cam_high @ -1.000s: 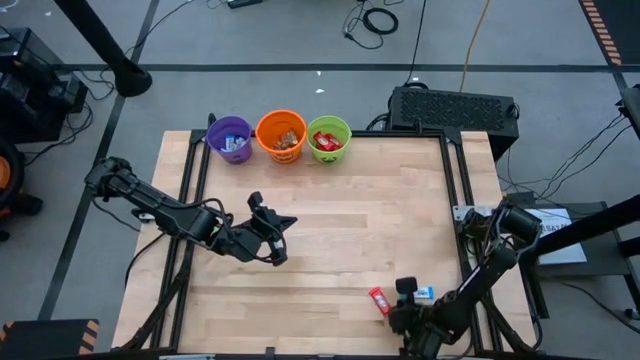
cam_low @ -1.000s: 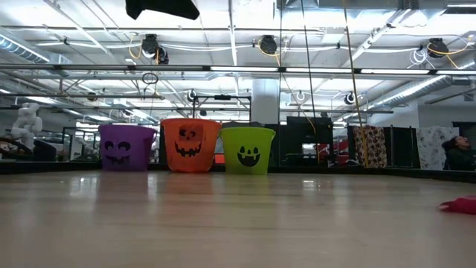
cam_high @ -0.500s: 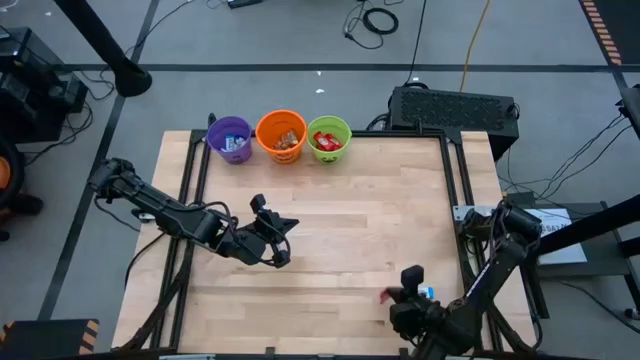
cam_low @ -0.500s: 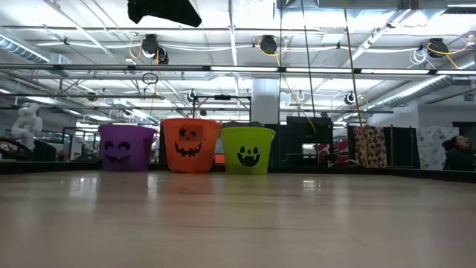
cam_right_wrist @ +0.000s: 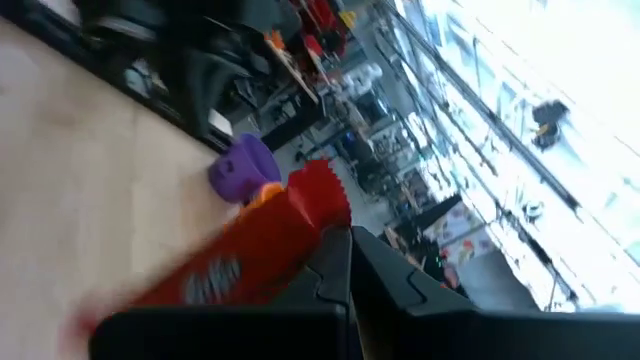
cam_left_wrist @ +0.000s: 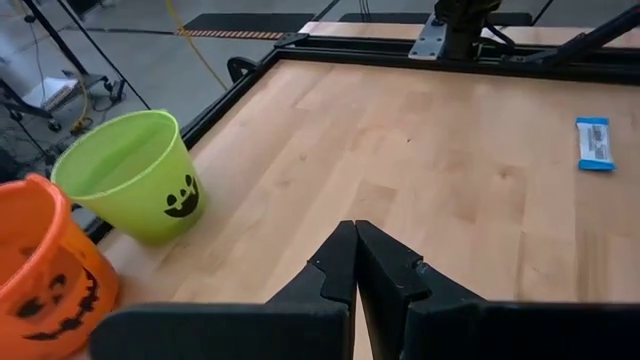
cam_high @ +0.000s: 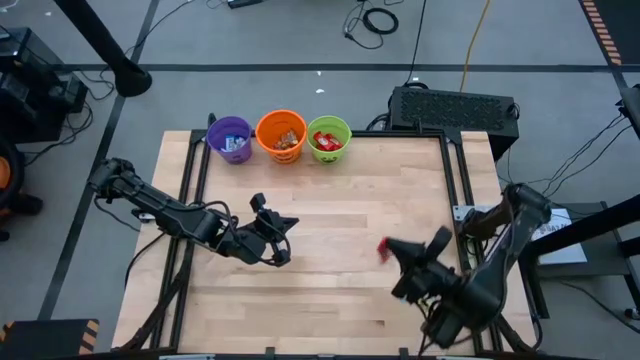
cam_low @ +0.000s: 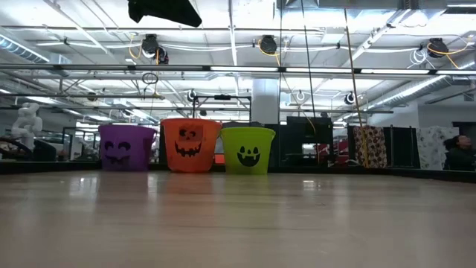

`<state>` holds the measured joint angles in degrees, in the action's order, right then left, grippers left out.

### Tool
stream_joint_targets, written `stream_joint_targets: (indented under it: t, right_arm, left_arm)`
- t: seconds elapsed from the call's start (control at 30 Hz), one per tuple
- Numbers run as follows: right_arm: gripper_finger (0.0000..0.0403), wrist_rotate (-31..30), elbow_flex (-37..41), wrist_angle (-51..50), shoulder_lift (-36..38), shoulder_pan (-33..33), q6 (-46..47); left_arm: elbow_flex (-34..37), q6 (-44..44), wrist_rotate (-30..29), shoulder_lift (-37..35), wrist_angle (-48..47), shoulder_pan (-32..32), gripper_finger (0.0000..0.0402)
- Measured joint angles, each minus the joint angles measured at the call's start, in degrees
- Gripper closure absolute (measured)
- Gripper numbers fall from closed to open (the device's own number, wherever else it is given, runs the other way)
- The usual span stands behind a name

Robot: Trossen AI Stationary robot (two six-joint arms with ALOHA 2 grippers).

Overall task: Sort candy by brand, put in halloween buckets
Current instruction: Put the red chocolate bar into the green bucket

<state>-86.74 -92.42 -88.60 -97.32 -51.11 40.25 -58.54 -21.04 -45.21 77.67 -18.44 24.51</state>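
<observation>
A: Right gripper [cam_high: 388,248]?
B: Raised over the table's [cam_high: 340,200] right-centre, fingers pinching a red candy bar [cam_right_wrist: 250,250].
A: Left gripper [cam_high: 285,222]?
B: Left of centre, fingers pressed together, holding nothing.
A: Buckets?
B: Along the far edge in a row: purple bucket [cam_high: 230,138], orange bucket [cam_high: 281,135], green bucket [cam_high: 329,138], candy visible inside each. One blue candy bar [cam_left_wrist: 595,143] lies on the wood.
</observation>
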Motion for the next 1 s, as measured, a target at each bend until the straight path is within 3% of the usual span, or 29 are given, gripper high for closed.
stream_joint_targets:
  t: [0.2,0.57,0.73,1.0]
  right_arm:
    - [0.0403,3.60,0.00,0.08,4.79,1.20,-1.37]
    - [0.0402,11.16,0.02,0.80,5.29,0.37,-12.54]
    - [0.0402,16.94,0.04,6.03,5.29,-0.83,-24.13]
    - [0.0402,24.62,0.04,16.05,5.29,-0.61,-32.43]
  left_arm:
    - [0.00,4.33,-0.27,0.00,1.14,-0.19,0.0389]
    - [0.02,6.98,-0.24,-0.02,5.16,-0.17,0.0389]
    - [0.02,6.98,-0.25,-0.02,5.14,-0.17,0.0389]
    - [0.02,6.98,-0.24,-0.02,5.12,-0.17,0.0389]
